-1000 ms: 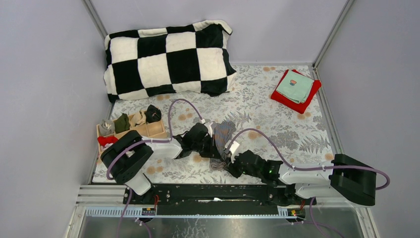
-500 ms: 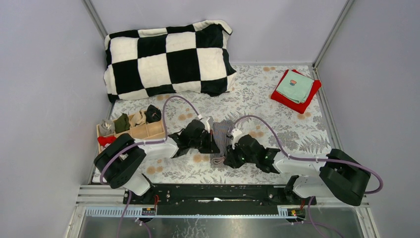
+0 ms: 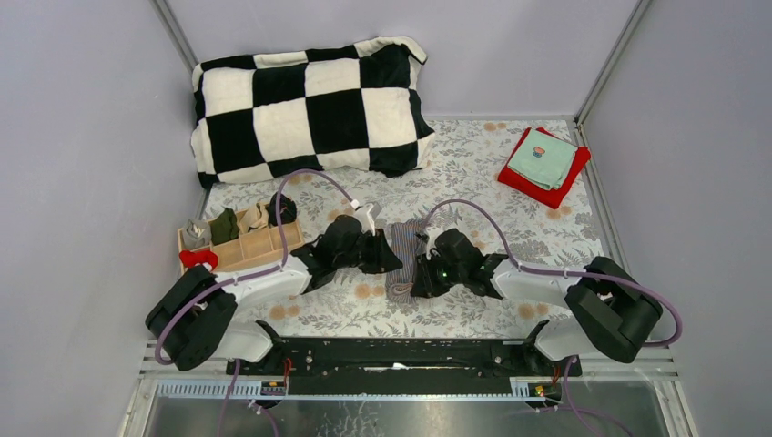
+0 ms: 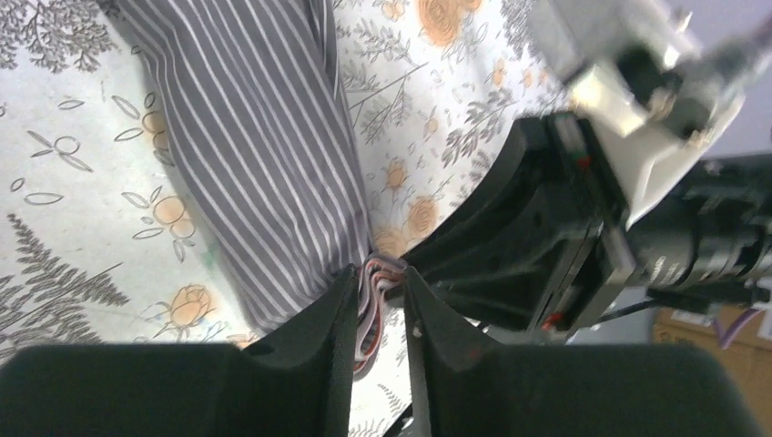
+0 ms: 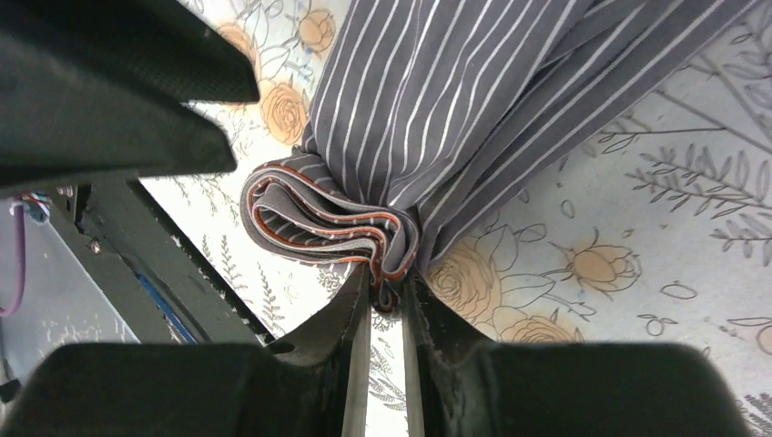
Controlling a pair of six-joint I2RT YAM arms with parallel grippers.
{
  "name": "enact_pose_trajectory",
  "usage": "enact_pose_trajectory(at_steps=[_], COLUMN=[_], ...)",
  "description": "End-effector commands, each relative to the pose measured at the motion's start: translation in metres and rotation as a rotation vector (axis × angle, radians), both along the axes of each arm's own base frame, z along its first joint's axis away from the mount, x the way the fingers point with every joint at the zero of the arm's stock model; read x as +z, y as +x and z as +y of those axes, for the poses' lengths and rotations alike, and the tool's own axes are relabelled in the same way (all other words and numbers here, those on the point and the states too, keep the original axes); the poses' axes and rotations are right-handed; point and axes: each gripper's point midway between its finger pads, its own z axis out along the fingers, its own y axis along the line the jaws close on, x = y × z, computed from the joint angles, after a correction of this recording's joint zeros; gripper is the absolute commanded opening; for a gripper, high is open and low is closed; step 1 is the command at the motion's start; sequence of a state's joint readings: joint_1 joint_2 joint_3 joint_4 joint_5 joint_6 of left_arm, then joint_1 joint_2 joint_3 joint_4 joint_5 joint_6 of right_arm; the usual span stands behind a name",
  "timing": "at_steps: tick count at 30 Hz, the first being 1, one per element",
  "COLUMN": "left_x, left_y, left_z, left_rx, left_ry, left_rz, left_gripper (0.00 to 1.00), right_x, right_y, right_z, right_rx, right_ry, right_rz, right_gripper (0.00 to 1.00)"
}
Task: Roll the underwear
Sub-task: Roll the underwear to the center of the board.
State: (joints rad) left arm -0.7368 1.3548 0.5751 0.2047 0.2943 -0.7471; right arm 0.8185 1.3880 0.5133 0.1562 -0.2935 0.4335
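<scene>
Both my arms have pushed up to frame centre. The underwear (image 3: 406,244) lies there, upper end flat. My right gripper (image 5: 386,278) is clamped on the bunched waistband (image 5: 319,218); my left gripper (image 4: 377,278) is raised clear of it. I reckon the roll is just starting.

Soft cloth underwear (image 5: 455,91), matt printed cloth sheet (image 5: 637,182)

A lab cell dressed as a bedroom: plain grey walls (image 3: 82,182) and a metal rail (image 3: 391,350) around a floral sheet (image 3: 473,182) and checked pillow (image 3: 309,109).
</scene>
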Motion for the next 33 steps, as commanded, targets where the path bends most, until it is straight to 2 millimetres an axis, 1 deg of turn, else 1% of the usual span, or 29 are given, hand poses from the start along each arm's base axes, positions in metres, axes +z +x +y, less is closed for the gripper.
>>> enact_pose_trajectory(at_steps=[1, 5, 8, 11, 18, 22, 28, 33], left_x=[-0.014, -0.02, -0.023, -0.024, -0.025, -0.024, -0.033, -0.039], left_y=[-0.006, -0.012, -0.015, -0.015, -0.013, -0.019, -0.027, -0.027], left_z=[0.015, 0.019, 0.02, 0.02, 0.016, 0.009, 0.004, 0.004], left_rx=[0.002, -0.017, -0.028, -0.035, -0.069, -0.121, -0.155, -0.156], left_ry=[0.045, 0.049, 0.05, 0.053, 0.056, 0.061, 0.13, 0.158], left_rz=[-0.012, -0.018, -0.022, -0.03, -0.056, -0.087, -0.112, -0.125], left_gripper=[0.33, 0.43, 0.5, 0.55, 0.57, 0.58, 0.58, 0.58], right_x=[0.002, 0.005, 0.003, 0.002, -0.004, -0.007, -0.008, -0.008], right_y=[0.009, 0.015, 0.015, 0.016, 0.018, 0.018, 0.02, 0.021], right_z=[-0.003, -0.004, -0.008, -0.006, -0.006, -0.008, -0.009, -0.009], right_rx=[-0.044, -0.082, -0.088, -0.085, -0.092, -0.097, -0.106, -0.105], right_ry=[-0.021, -0.024, -0.058, -0.067, -0.088, -0.089, -0.087, -0.085], right_rz=[0.08, 0.145, 0.202, 0.233, 0.295, 0.331, 0.351, 0.36], right_gripper=[0.03, 0.06, 0.08, 0.09, 0.09, 0.1, 0.11, 0.12])
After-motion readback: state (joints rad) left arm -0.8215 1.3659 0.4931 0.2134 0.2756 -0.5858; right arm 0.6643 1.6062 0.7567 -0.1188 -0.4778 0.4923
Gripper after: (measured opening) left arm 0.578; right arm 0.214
